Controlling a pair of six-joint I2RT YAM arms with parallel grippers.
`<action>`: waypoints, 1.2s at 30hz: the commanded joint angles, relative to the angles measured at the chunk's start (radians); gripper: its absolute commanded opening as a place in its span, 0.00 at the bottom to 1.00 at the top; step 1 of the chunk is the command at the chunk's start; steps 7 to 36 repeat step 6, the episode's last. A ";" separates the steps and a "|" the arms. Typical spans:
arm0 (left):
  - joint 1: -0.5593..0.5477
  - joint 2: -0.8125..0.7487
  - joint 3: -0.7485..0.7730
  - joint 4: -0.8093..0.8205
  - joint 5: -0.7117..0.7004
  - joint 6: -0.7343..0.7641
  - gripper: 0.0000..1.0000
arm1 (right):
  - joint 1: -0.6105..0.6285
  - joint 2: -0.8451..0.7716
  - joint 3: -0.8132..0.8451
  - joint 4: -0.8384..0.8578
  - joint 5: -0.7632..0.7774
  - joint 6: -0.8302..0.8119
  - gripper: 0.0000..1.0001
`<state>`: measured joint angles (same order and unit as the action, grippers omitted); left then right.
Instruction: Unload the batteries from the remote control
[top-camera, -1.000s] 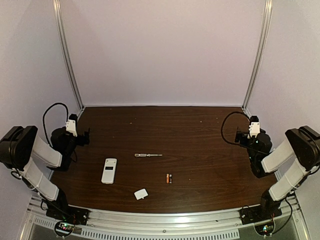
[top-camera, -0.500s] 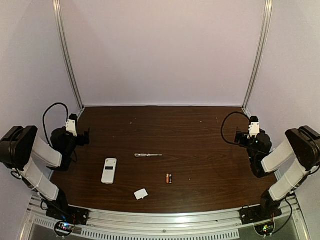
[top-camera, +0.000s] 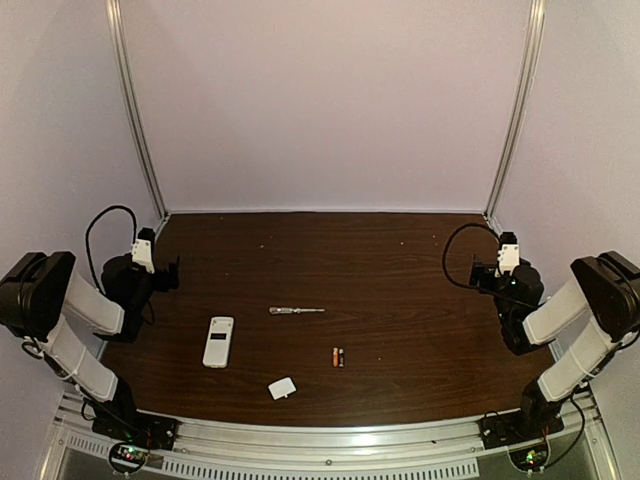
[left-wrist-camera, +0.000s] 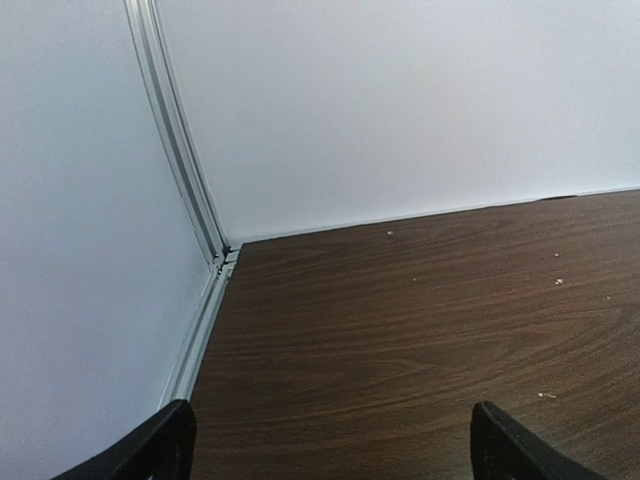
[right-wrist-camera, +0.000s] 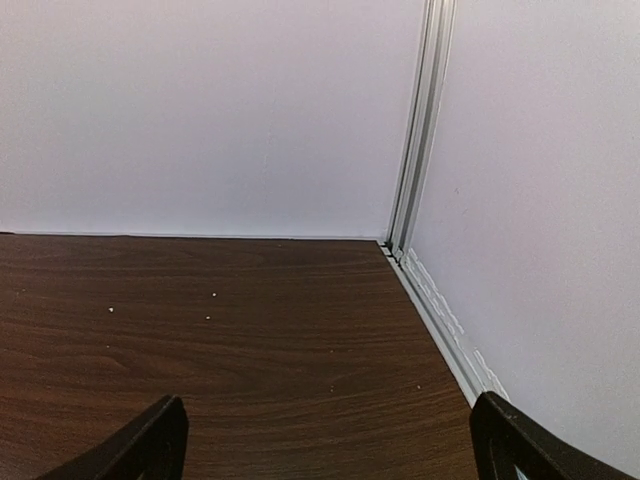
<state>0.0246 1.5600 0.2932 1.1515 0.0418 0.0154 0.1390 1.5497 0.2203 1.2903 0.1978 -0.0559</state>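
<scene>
nothing moved; left end effector (left-wrist-camera: 330, 430), right end effector (right-wrist-camera: 328, 425) open, far from batteries (top-camera: 338, 357), remote control (top-camera: 218, 342).

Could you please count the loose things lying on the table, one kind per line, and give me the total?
Remote control: 1
Batteries: 2
Screwdriver: 1
White cover piece: 1
Total: 5

Batteries (top-camera: 338, 357) side by side, apart from flat white remote control (top-camera: 218, 342).
</scene>
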 joint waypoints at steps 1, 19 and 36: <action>0.002 0.007 -0.009 0.043 0.007 -0.008 0.98 | -0.027 0.003 0.039 -0.064 -0.054 0.023 1.00; 0.003 0.007 -0.009 0.043 0.007 -0.008 0.97 | -0.039 0.000 0.045 -0.078 -0.072 0.029 1.00; 0.003 0.007 -0.009 0.043 0.007 -0.008 0.97 | -0.039 0.000 0.045 -0.078 -0.072 0.029 1.00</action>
